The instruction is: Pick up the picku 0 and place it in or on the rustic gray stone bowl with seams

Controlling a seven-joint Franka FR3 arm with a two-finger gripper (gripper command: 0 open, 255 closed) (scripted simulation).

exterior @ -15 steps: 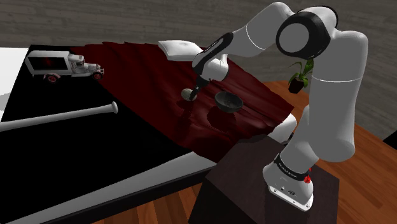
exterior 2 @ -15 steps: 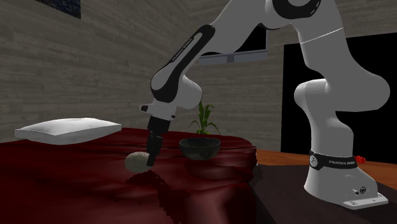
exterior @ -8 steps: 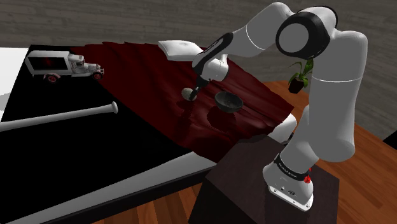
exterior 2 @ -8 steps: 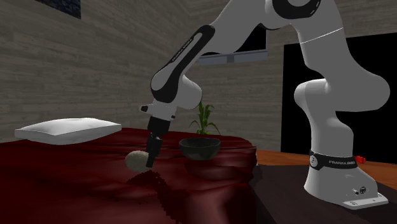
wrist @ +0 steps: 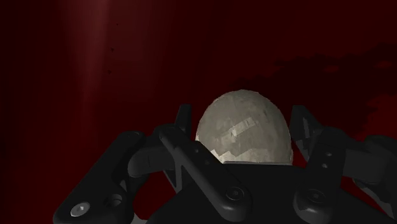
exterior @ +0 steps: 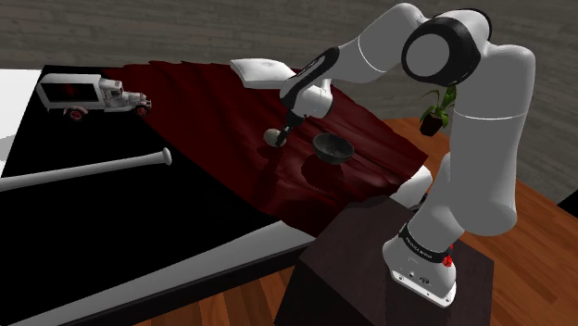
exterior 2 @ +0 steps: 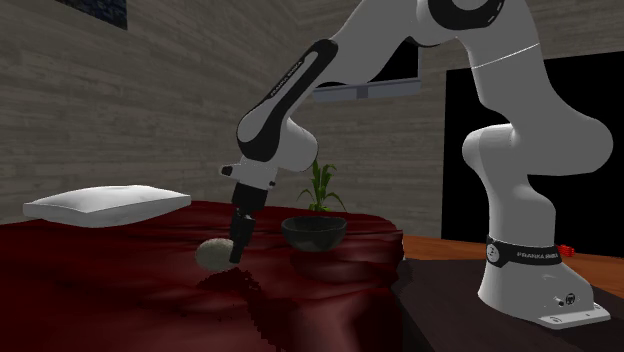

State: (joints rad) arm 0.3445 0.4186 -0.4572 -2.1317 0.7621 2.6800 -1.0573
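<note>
The pale grey egg-shaped stone (exterior: 273,138) (exterior 2: 211,254) (wrist: 245,130) is lying on the dark red blanket (exterior: 204,88) (exterior 2: 110,295) (wrist: 89,70) of the bed. From the second exterior view it is looking wider than tall, so it is lying on its side. I cannot tell which way its ends are pointing.

The black tool (exterior: 282,135) (exterior 2: 237,251) (wrist: 242,121) is pointing down at it. Its two fingers (wrist: 183,119) are standing partly apart on both sides of the stone, not gripping it.

The dark bowl (exterior: 332,147) (exterior 2: 313,232) is sitting near the stone, open side up. A white pillow (exterior: 259,71) (exterior 2: 105,203) is lying farther off.
</note>
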